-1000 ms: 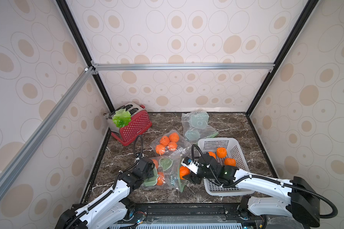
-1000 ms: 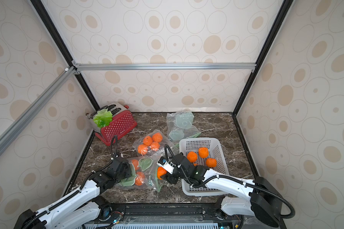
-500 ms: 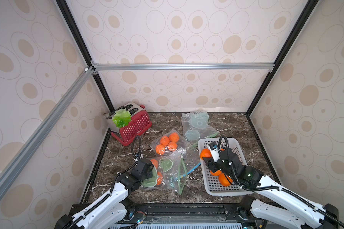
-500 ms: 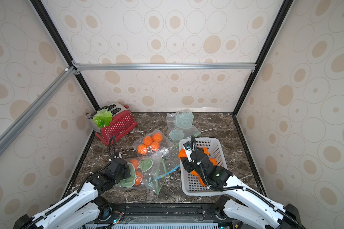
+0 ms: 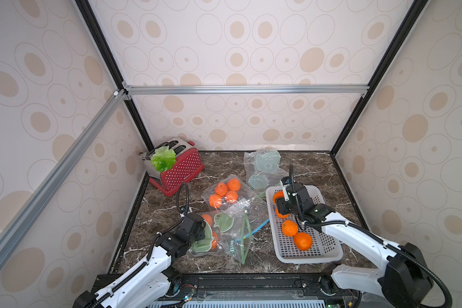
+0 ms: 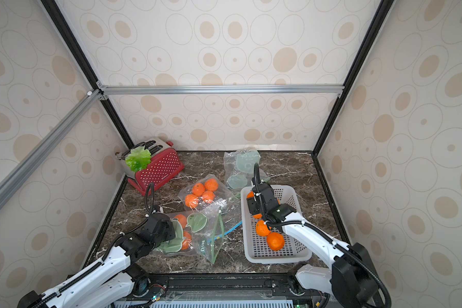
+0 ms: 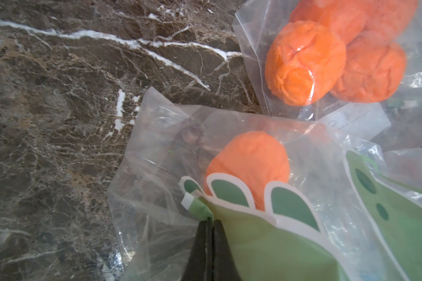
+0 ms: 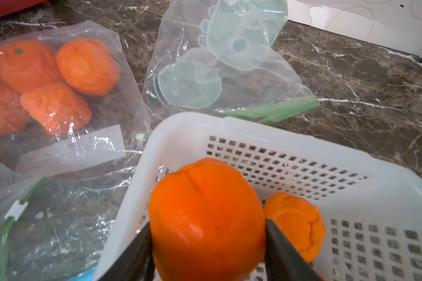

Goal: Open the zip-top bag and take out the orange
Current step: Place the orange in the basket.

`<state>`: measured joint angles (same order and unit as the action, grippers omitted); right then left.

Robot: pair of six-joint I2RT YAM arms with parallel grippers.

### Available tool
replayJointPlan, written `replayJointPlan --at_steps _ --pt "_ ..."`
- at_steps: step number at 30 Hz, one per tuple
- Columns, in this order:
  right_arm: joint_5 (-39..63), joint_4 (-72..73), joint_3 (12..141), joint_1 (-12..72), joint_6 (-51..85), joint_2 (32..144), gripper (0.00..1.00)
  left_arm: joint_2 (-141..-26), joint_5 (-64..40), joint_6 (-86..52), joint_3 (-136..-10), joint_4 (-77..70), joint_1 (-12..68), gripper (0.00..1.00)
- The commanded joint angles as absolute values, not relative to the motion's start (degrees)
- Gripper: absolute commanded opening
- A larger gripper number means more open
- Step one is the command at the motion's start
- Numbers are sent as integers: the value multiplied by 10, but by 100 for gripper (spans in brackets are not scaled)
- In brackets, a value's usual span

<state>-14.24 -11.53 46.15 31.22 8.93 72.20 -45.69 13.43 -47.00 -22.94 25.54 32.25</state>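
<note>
The zip-top bag (image 5: pixel 231 234) (image 6: pixel 202 234) with green dinosaur prints lies at the front centre with its mouth gaping towards the basket. My left gripper (image 7: pixel 211 222) (image 5: pixel 198 230) is shut on the bag's edge at the closed end. Two oranges show inside that bag. My right gripper (image 8: pixel 207 223) (image 5: pixel 281 204) is shut on an orange (image 8: pixel 205 194) (image 5: pixel 277 196). It holds the fruit just above the far left corner of the white basket (image 5: pixel 308 260) (image 8: pixel 205 126). Several oranges (image 5: pixel 290 228) (image 5: pixel 302 241) lie in the basket.
A second clear bag (image 5: pixel 224 192) with several oranges lies behind the open one. An empty printed bag (image 5: pixel 263 165) sits at the back. A red toaster (image 5: pixel 182 170) topped with lettuce stands at the back left. Walls close in on three sides.
My right gripper carried the orange from the bag's mouth to the right and away, over the basket's far left corner. The left gripper kept its hold on the bag.
</note>
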Motion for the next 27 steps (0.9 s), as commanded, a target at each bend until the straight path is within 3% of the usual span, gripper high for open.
replayJointPlan --at_steps 1,10,21,27 --pt "-117 -65 485 298 92 756 45 -446 147 -464 -236 272 324 0" --pt "-76 -52 469 274 107 821 44 -440 144 -466 -231 268 325 0" --pt "-85 -146 447 272 96 793 44 -432 147 -465 -221 270 324 0" --pt "-58 -115 457 272 103 813 55 -431 145 -465 -219 264 324 0"
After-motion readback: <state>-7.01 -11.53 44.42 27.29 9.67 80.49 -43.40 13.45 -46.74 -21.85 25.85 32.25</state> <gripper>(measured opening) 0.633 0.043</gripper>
